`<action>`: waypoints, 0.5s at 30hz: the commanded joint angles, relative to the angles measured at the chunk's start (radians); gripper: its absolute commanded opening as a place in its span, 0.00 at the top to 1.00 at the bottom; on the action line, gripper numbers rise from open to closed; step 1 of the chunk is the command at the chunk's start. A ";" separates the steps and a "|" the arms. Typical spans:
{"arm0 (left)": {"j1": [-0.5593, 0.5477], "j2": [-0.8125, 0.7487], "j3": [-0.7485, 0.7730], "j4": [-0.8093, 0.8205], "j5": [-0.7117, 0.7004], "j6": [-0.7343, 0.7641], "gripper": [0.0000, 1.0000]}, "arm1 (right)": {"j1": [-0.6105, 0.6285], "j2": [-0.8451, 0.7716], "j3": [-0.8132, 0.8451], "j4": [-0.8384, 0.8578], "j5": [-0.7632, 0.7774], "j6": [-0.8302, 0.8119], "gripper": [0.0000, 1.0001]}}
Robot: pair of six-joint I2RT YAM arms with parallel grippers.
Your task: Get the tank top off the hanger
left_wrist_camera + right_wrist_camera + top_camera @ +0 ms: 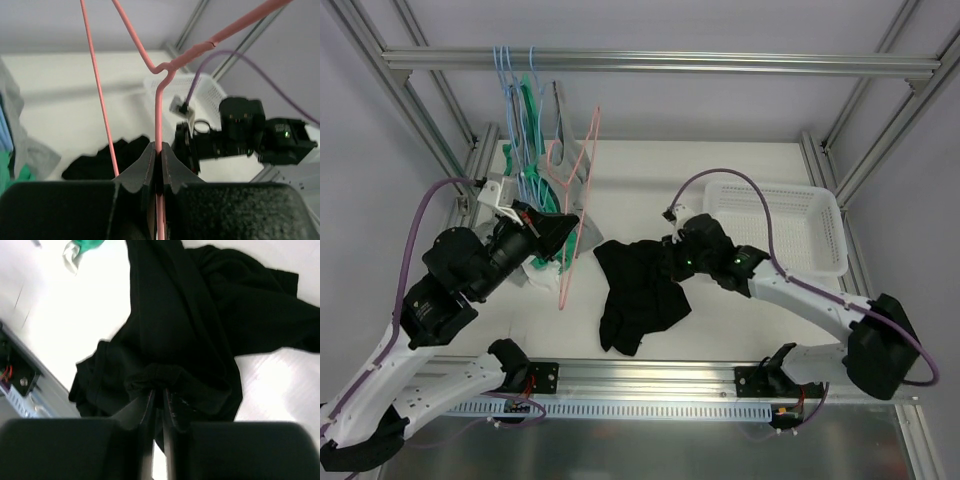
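Note:
A black tank top (638,290) lies crumpled on the white table, off the hanger; it also shows in the right wrist view (190,325) and the left wrist view (107,159). My right gripper (670,262) is just opening on a fold of its cloth (159,390). A pink wire hanger (576,205) stands bare and upright to the left of the top. My left gripper (560,232) is shut on the hanger's wire (159,120), jaws closed around it (159,152).
Several blue, green and grey hangers (525,110) hang from the back rail at the left. Grey and green garments (545,268) hang behind my left gripper. A white plastic basket (790,225) stands at the right. Aluminium frame posts surround the table.

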 commanded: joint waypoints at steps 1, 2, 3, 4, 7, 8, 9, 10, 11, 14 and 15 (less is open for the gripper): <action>-0.008 0.065 0.058 -0.247 -0.038 -0.068 1.00 | 0.009 0.104 0.105 0.004 0.101 -0.023 0.77; -0.008 0.080 0.075 -0.264 -0.032 -0.069 1.00 | 0.009 0.127 0.110 0.002 0.102 -0.015 0.57; -0.010 0.114 0.086 -0.281 -0.027 -0.069 1.00 | 0.009 0.126 0.105 0.002 0.108 -0.005 0.48; -0.008 0.129 0.094 -0.306 -0.027 -0.069 1.00 | 0.009 0.120 0.097 0.002 0.133 0.017 0.21; -0.008 0.192 0.137 -0.338 -0.045 -0.080 1.00 | 0.009 0.051 0.074 -0.037 0.202 0.015 0.08; -0.008 0.208 0.166 -0.359 -0.064 -0.080 1.00 | 0.009 0.027 0.068 -0.053 0.206 0.009 0.08; -0.008 0.238 0.181 -0.367 -0.071 -0.079 1.00 | 0.009 -0.027 0.067 -0.088 0.208 0.003 0.08; -0.008 0.254 0.195 -0.372 -0.081 -0.076 1.00 | 0.009 -0.059 0.059 -0.102 0.213 -0.003 0.08; -0.008 0.272 0.213 -0.375 -0.084 -0.069 1.00 | 0.009 -0.091 0.056 -0.115 0.219 -0.009 0.07; -0.008 0.365 0.339 -0.384 -0.102 -0.042 1.00 | 0.009 -0.222 0.033 -0.155 0.246 -0.018 0.03; -0.008 0.417 0.371 -0.389 -0.125 -0.031 1.00 | 0.009 -0.249 0.028 -0.172 0.252 -0.018 0.03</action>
